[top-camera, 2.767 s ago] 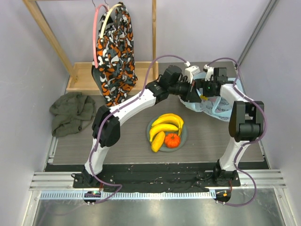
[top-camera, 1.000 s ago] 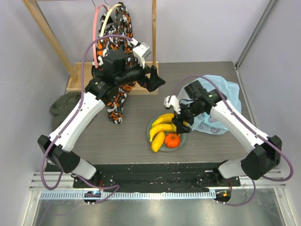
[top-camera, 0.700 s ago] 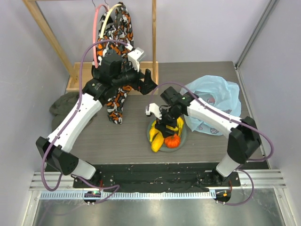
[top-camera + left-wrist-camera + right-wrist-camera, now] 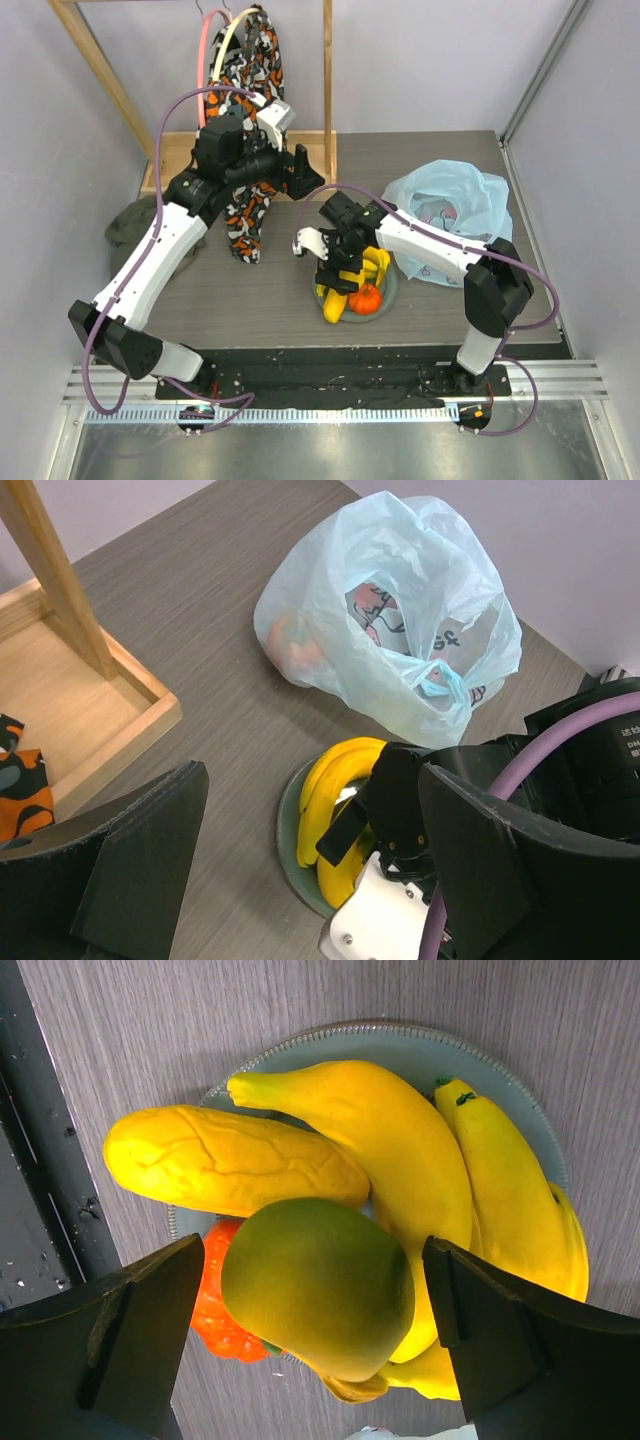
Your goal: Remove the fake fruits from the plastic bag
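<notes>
The light-blue plastic bag (image 4: 452, 215) (image 4: 390, 610) lies crumpled at the right, and a reddish round fruit (image 4: 300, 650) shows through its wall. On the grey-green plate (image 4: 400, 1038) (image 4: 388, 290) lie the banana bunch (image 4: 400, 1160), a long yellow fruit (image 4: 230, 1165) and a small ribbed orange one (image 4: 215, 1305) (image 4: 366, 298). A yellow-green round fruit (image 4: 318, 1285) rests on top of them. My right gripper (image 4: 315, 1260) (image 4: 335, 262) hangs over the plate, open, with a gap between the round fruit and each finger. My left gripper (image 4: 305, 172) (image 4: 312, 780) is raised left of the bag, open and empty.
A wooden rack with a tray base (image 4: 175, 165) stands at the back left, with an orange-black-white cloth (image 4: 245, 90) on a hanger. A green cloth heap (image 4: 140, 225) lies at the left edge. Walls close in on both sides.
My right gripper came from the bag to the plate with the yellow-green fruit and its jaws are as wide open as before. My left arm drew back from the bag, up and to the left.
</notes>
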### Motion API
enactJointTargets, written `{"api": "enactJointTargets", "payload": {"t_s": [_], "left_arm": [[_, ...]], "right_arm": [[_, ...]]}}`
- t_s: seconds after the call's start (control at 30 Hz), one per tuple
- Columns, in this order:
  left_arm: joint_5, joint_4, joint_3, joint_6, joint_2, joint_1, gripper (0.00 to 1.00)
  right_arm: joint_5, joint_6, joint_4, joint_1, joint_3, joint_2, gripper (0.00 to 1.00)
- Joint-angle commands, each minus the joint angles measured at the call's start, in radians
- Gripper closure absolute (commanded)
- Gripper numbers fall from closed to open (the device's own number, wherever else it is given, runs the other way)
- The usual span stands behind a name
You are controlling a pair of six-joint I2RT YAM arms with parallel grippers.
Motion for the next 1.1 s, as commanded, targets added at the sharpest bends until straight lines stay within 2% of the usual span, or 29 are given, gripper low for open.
{"api": "enactJointTargets", "payload": {"t_s": [0.0, 0.2, 0.3, 0.43, 0.47, 0.57, 0.63, 0.67, 0.77, 0.8, 0.9, 1.07], "left_arm": [[0.04, 0.056, 0.033, -0.02, 0.02, 0.006, 0.09], [0.055, 0.074, 0.05, -0.048, 0.059, 0.005, 0.09], [0.061, 0.091, 0.067, -0.062, 0.094, 0.005, 0.1], [0.051, 0.105, 0.081, -0.086, 0.143, -0.008, 0.12], [0.054, 0.107, 0.082, -0.085, 0.151, -0.012, 0.12], [0.067, 0.095, 0.087, -0.05, 0.197, -0.066, 0.17], [0.069, 0.067, 0.108, 0.002, 0.246, -0.142, 0.19], [0.063, 0.018, 0.14, 0.098, 0.264, -0.178, 0.19], [-0.017, -0.045, 0.189, 0.276, 0.355, -0.374, 0.2], [-0.041, -0.05, 0.199, 0.309, 0.382, -0.408, 0.21], [-0.141, -0.051, 0.255, 0.392, 0.496, -0.524, 0.24], [-0.228, -0.013, 0.385, 0.4, 0.669, -0.63, 0.26]], "right_arm": [[0.01, 0.036, -0.02, 0.007, 0.056, -0.063, 0.0], [0.016, 0.105, -0.079, -0.03, 0.151, -0.187, 0.0], [-0.074, 0.174, -0.101, -0.17, 0.186, -0.272, 0.0], [-0.174, 0.246, -0.118, -0.426, 0.193, -0.353, 0.01], [-0.182, 0.252, -0.115, -0.541, 0.185, -0.364, 0.01], [-0.216, 0.295, -0.097, -0.737, 0.138, -0.375, 0.07], [-0.197, 0.352, -0.066, -0.816, 0.098, -0.347, 0.13], [-0.208, 0.366, -0.065, -0.88, 0.087, -0.328, 0.14], [-0.254, 0.409, -0.065, -0.953, 0.047, -0.243, 0.19], [-0.281, 0.413, -0.065, -0.997, 0.024, -0.222, 0.2], [-0.374, 0.424, -0.062, -1.044, 0.004, -0.139, 0.26], [-0.394, 0.424, 0.001, -1.047, -0.008, -0.097, 0.28]]}}
